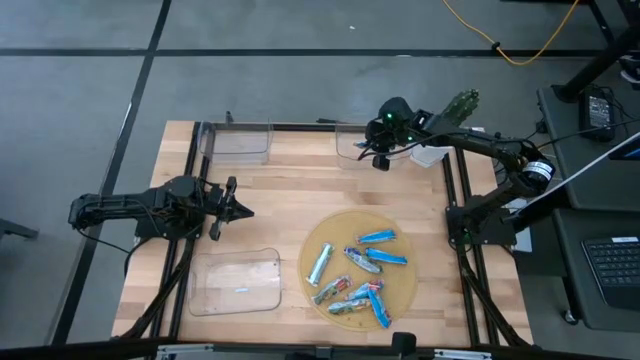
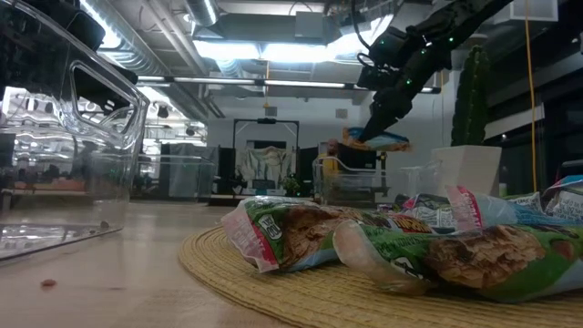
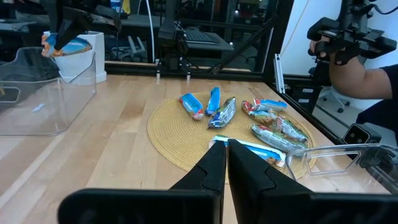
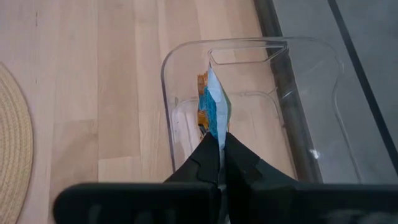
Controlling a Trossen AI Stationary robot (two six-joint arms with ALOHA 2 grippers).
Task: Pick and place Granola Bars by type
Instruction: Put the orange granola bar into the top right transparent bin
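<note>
Several granola bars (image 1: 362, 268), blue, silver and green-wrapped, lie on a round woven mat (image 1: 325, 230) at the table's near right; in the low view they fill the foreground (image 2: 437, 246). My right gripper (image 4: 221, 148) hangs over a clear tray (image 4: 249, 45) at the far edge, shut on a blue and orange bar (image 4: 211, 109). The low view shows that bar (image 2: 378, 140) up in the air under the fingers. My left gripper (image 3: 227, 152) waits shut and level at the table's left side (image 1: 238, 210), holding nothing. My right gripper pinches one end of the blue bar (image 4: 215, 132) between its two fingers. The fingers slant downward toward the left. The rest of the bar sticks out past the fingertips, lifted clear above the tray's inside.
A second clear tray (image 1: 240, 142) stands at the far left and a third (image 1: 235, 282) at the near left. A white container (image 1: 430, 155) and a green cactus-like thing (image 1: 461, 103) sit at the far right. A person (image 3: 360, 74) shows beyond the table's near side.
</note>
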